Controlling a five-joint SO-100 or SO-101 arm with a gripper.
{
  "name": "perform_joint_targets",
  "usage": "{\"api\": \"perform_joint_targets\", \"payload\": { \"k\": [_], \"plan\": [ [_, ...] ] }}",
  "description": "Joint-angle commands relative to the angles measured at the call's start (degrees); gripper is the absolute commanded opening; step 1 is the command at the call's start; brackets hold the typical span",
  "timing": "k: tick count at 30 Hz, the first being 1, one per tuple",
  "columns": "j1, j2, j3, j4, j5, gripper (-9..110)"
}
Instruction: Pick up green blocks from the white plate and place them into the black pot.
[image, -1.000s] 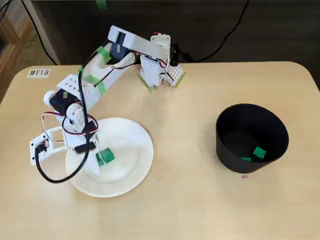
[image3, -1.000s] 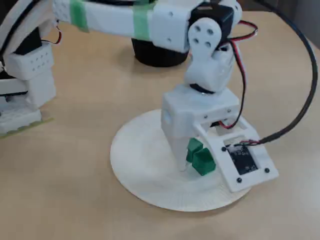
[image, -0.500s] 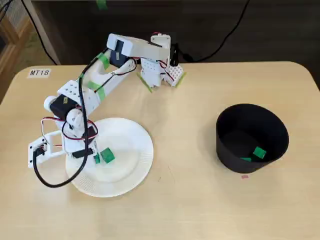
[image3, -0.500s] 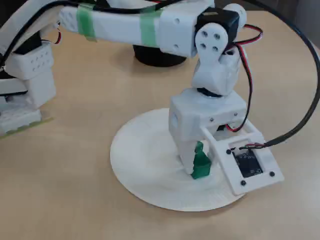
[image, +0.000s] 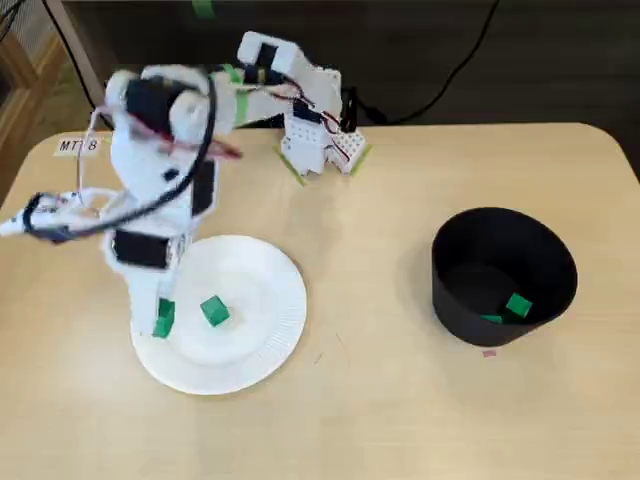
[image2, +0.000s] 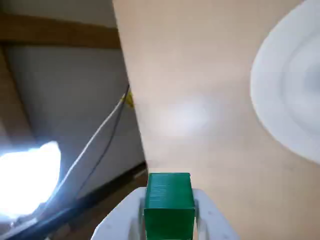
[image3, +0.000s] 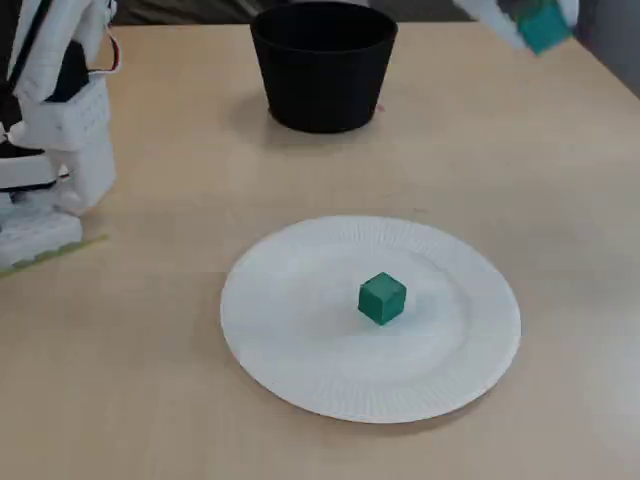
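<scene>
Gripper (image2: 169, 216) is pinched on one green block (image2: 169, 197), held in the air over the left edge of the white plate (image: 266, 350) in a fixed view. A second green block (image3: 382, 298) rests alone near the plate's centre. The black pot (image: 502, 258) stands well apart to the right, with green pieces (image: 518, 304) on its floor.

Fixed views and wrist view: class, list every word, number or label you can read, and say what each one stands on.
"MT 8": on a white label stuck to the table near its far left corner in a fixed view. It is partly covered between "MT" and "8", so a character may be hidden there.
No other text can be read in any view.
</scene>
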Motion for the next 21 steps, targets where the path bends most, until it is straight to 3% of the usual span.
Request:
{"api": "perform_joint_targets", "payload": {
  "k": [1,12,21],
  "plan": [
    [-10.9,10.1,2.4,0.2,11.7,-2],
    [-37.4,28.9,34.1,-0.3,16.1,-2],
    [-50.4,29.8,48.0,-6.4,16.7,-2]
  ]
}}
